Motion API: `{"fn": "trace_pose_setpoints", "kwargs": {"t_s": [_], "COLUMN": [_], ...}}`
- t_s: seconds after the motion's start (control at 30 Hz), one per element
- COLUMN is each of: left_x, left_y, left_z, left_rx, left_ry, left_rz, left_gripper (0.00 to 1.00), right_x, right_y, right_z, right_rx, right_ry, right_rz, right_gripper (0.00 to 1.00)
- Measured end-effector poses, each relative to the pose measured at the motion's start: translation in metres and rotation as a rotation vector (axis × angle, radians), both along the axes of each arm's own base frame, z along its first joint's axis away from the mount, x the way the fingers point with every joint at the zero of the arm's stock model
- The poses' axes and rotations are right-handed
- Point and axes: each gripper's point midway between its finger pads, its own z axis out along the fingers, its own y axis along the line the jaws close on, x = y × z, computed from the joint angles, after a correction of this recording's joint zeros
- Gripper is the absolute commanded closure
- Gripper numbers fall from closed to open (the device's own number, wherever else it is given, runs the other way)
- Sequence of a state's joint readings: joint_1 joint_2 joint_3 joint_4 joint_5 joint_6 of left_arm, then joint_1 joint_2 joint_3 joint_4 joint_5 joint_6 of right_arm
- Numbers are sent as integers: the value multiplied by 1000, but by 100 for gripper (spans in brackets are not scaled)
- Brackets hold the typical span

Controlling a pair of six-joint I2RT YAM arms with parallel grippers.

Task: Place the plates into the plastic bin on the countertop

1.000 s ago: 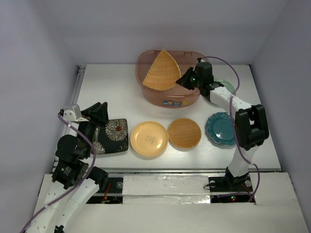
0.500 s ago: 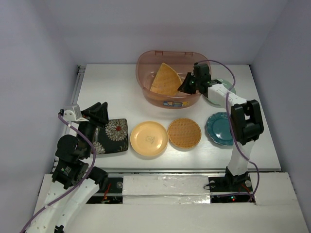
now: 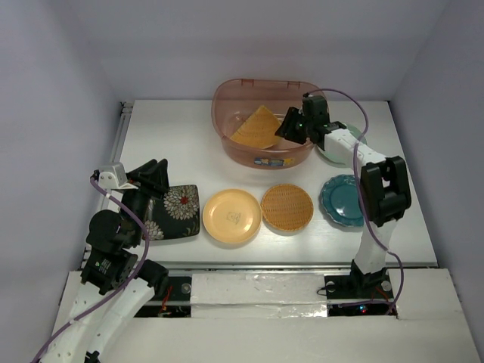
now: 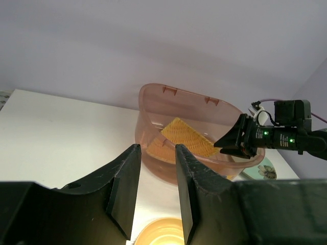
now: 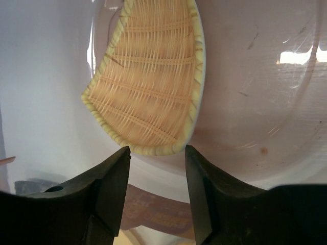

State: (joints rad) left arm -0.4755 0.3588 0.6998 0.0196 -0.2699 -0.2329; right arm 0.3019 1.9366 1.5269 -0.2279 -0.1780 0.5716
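1. Pinkish-brown translucent plastic, one plastic bin (image 3: pixel 227 147), sits by the far edge of the countertop (image 3: pixel 166 136) in the top view. Six plates show.
   - The orange fan-shaped plate (image 3: pixel 255 128) lies tilted inside the bin.
   - Four lie in a row toward the near edge: black square floral plate (image 3: pixel 178 208), yellow round plate (image 3: pixel 231 215), orange ribbed plate (image 3: pixel 287 206) and teal scalloped plate (image 3: pixel 340 198).
   - The pale green plate (image 3: pixel 330 153), toward the right edge, is mostly hidden by the right arm.
   - The right gripper (image 3: pixel 286 127) reaches over the bin's right rim.
   - The left gripper (image 3: pixel 155 172) is above the black plate's left side and covers part of it.
2. Left wrist view: the left gripper (image 4: pixel 156 149) has its fingers slightly parted, with nothing between them. Beyond them are the bin (image 4: pixel 148 89) with the fan plate (image 4: pixel 186 137) inside and the right gripper (image 4: pixel 232 140) at the rim. The yellow plate (image 4: pixel 158 235) is cut off at the bottom.
3. Right wrist view: the right gripper (image 5: pixel 156 150) has its fingers spread. The fan plate's (image 5: pixel 148 81) corner lies at the gap, unpinched, above the bin's (image 5: pixel 255 102) floor. Below, through the wall, is a blur.
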Motion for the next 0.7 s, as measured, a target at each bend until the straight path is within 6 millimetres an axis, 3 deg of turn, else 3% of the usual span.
{"fn": "trace_pose_setpoints", "kwargs": {"t_s": [0.1, 0.2, 0.37, 0.43, 0.47, 0.57, 0.7], "left_x": [0, 0, 0, 1, 1, 2, 2], "left_y": [0, 0, 0, -1, -1, -1, 1], "left_z": [0, 0, 0, -1, -1, -2, -2], "left_rx": [0, 0, 1, 2, 3, 3, 3], "left_ry": [0, 0, 1, 4, 5, 7, 7], "left_rz": [0, 0, 0, 0, 0, 0, 8], "left_gripper": [70, 70, 70, 70, 70, 70, 72], "right_x": [0, -2, -14, -23, -28, -42, -58], "right_y": [-4, -11, -21, -25, -26, -30, -19], "right_z": [9, 45, 120, 142, 149, 163, 170], "right_rx": [-10, -20, -6, 1, 2, 11, 27], "right_ry": [-25, -101, -269, -322, -339, -385, -406], "right_rz": [-11, -31, -45, -45, -44, -37, 0], "right_gripper": [43, 39, 40, 49, 67, 96, 100]}}
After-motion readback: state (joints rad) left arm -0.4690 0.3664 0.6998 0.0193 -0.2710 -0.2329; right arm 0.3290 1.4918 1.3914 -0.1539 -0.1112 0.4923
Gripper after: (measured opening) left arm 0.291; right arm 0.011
